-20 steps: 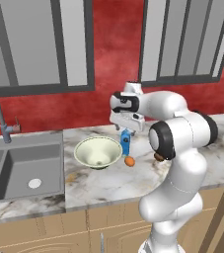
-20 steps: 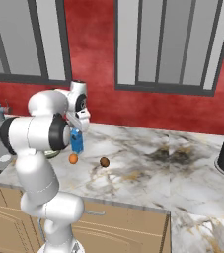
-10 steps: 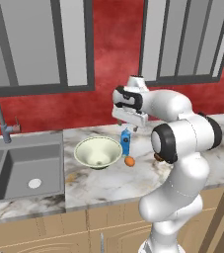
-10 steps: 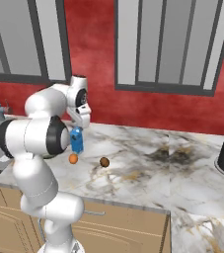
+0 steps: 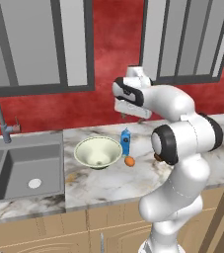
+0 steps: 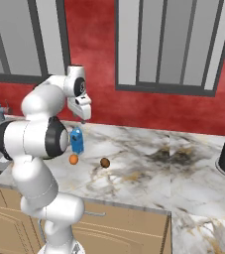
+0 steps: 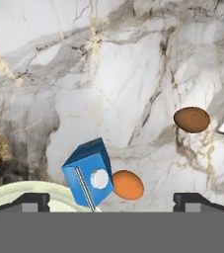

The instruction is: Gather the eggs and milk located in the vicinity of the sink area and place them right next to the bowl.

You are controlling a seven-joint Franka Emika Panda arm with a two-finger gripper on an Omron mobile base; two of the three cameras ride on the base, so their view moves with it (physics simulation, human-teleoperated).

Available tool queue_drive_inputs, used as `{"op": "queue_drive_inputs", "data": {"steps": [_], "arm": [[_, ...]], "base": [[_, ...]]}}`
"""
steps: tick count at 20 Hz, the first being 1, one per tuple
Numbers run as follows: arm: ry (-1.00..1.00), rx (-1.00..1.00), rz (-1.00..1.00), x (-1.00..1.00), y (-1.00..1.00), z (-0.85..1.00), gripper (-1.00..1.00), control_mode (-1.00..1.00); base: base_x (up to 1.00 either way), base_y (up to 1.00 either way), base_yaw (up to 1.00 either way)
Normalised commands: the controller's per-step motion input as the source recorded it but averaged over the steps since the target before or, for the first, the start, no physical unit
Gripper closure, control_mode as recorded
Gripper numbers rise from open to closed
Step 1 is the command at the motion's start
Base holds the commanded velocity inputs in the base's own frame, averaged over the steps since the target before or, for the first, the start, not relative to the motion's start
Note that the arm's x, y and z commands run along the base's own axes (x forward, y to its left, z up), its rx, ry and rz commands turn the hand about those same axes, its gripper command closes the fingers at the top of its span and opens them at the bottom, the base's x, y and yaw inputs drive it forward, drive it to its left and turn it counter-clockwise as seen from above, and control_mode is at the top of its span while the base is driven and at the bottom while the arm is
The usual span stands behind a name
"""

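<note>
- Tabletop (image 5: 108,180): marble, sink (image 5: 19,165) at its left end; loose items are clustered right of the sink.
- Bowl (image 5: 98,151): upright, just right of the sink; its rim also shows low in the hand view (image 7: 15,197).
- Milk (image 5: 126,142): upright, just beside the bowl's right side; looks placed. Leave it alone.
- Orange egg (image 5: 129,161): on the tabletop in front of the milk, near the bowl; looks placed too.
- Brown egg (image 6: 104,162): well apart from the bowl, right of the orange egg. My read: this is the one left to fetch.
- Gripper (image 5: 125,114): raised above the milk, fingers apart, holding nothing.
- Advice: shift right until centred on the brown egg, come straight down, clamp gently across its short axis, and set it down clear of the milk and orange egg.
</note>
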Motion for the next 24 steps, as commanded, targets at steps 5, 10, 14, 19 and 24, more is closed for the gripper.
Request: {"op": "queue_drive_inputs", "data": {"steps": [5, 10, 14, 19, 24], "arm": [[0.0, -0.14, 0.14, -0.52, -0.57, 0.0, -1.0, -1.0], [-0.17, 0.05, 0.26, -0.94, -0.53, 0.1, -1.0, -1.0], [-0.02, 0.04, 0.19, -0.41, -0.52, -0.15, -1.0, -1.0], [0.01, 0.0, 0.17, 0.0, -0.57, -0.3, -1.0, -1.0], [0.04, 0.0, 0.22, 0.02, -0.19, -0.36, -1.0, -1.0]], "base": [[0.0, 0.0, 0.0], [0.0, 0.0, 0.0], [0.0, 0.0, 0.0], [0.0, 0.0, 0.0], [0.0, 0.0, 0.0]]}}
